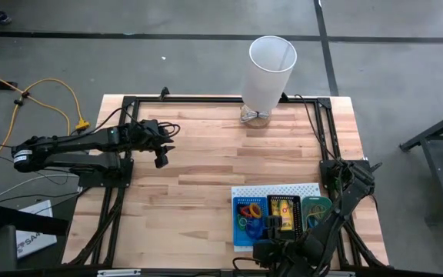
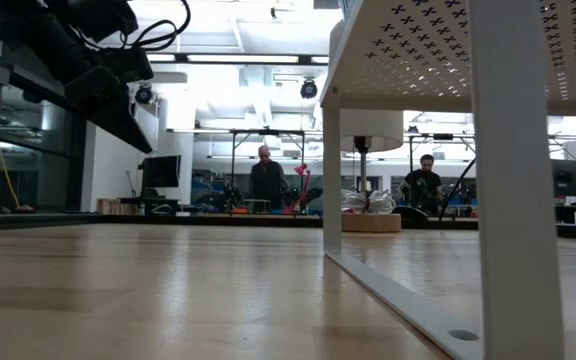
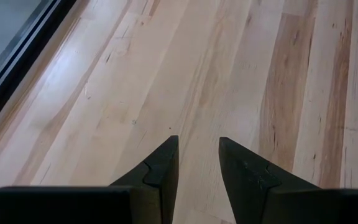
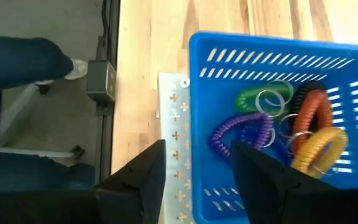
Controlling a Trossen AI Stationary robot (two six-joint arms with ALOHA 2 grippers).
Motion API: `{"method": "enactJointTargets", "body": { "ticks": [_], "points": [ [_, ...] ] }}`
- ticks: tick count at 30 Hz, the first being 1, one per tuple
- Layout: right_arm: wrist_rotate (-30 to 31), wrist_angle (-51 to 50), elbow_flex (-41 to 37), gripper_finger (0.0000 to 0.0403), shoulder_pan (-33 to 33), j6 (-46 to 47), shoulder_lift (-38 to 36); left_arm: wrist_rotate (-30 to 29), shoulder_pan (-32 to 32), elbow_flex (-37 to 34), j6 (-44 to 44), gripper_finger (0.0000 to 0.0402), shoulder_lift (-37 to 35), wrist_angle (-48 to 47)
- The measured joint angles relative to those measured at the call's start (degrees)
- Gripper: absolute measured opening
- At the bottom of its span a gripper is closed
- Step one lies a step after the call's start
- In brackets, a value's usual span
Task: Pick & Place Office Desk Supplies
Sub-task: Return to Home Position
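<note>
No legible text, labels, numbers or signs on the table.

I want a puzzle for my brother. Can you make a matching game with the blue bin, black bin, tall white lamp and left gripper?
Things: 1 blue bin; 2 black bin; 3 tall white lamp; 4 left gripper.
Matches: A over the bare table; B holds coiled keychains; C at the table's far edge; D holds yellow-and-red packs.
Pairs: 1-B; 2-D; 3-C; 4-A.
</note>
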Motion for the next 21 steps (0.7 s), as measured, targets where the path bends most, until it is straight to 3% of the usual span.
{"method": "enactJointTargets", "body": {
  "ticks": [16, 21],
  "points": [
    [0.72, 0.11, 0.0, 0.0166, -3.29, -5.03, -5.95, 0.0, 0.0, 0.0, 0.25, 0.0108, 0.0, -0.01],
    [6.83, 0.61, 0.0, 0.0166, -3.93, -3.98, -7.83, 0.0, 0.0, 0.0, 0.31, 0.0108, 0.0, 0.02]
  ]
}}
